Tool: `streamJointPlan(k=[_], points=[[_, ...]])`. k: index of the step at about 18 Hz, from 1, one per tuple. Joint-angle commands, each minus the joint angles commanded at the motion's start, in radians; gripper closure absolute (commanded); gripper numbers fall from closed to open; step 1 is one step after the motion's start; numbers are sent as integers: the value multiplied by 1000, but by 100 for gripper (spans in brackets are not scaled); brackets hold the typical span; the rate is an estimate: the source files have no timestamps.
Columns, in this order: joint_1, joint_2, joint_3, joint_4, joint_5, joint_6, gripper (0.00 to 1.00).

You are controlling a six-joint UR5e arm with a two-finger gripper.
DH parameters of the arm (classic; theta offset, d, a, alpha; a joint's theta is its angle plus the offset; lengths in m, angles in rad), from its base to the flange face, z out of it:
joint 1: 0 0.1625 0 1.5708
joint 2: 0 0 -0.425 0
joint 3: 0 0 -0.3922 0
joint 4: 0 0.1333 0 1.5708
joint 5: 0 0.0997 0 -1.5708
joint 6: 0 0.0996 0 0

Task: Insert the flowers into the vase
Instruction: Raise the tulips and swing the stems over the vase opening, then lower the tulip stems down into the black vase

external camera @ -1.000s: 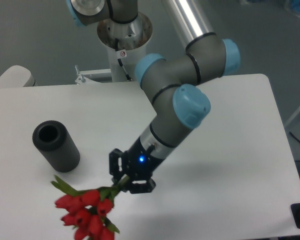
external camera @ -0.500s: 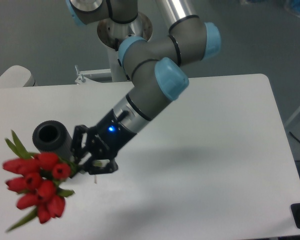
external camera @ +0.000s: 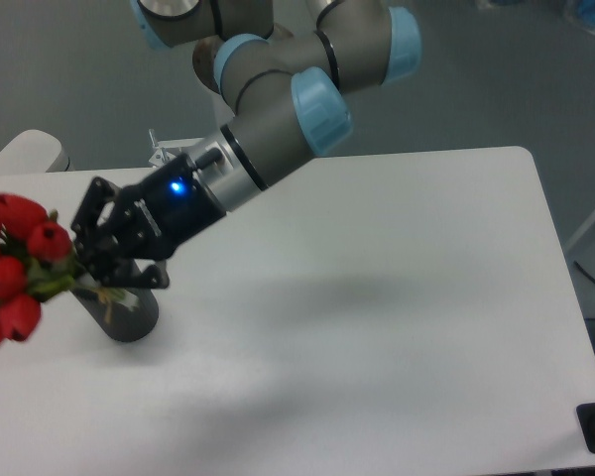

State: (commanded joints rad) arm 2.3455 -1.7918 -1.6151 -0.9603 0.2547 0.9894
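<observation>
My gripper (external camera: pixel 101 266) is shut on the green stems of the flowers (external camera: pixel 18 266), a bunch of red buds that juts out to the left, reaching the frame's left edge. The bunch is held above the table. The vase (external camera: pixel 129 309), a dark grey cylinder, stands right beneath the gripper. The black fingers cover the vase's top, so its hole is hidden. I cannot tell whether the stems touch the vase.
The arm reaches down from its base (external camera: pixel 246 69) at the back, crossing the left half of the white table (external camera: pixel 397 297). A pale rounded object (external camera: pixel 25 151) sits beyond the table's back left corner.
The gripper has carried the flowers up and to the left, from the table's front to directly over the vase. The bunch has swung to point left.
</observation>
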Motion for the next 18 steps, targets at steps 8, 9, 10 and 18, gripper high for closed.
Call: streamJointPlan(k=[8,9,10,18], points=[[-15,61,-138,55,-2,40,92],[-17,63,-140,55,-2,38,92],[-17,65,-143,55,-2,38,91],[-18,81,-207,60,5,78,88]])
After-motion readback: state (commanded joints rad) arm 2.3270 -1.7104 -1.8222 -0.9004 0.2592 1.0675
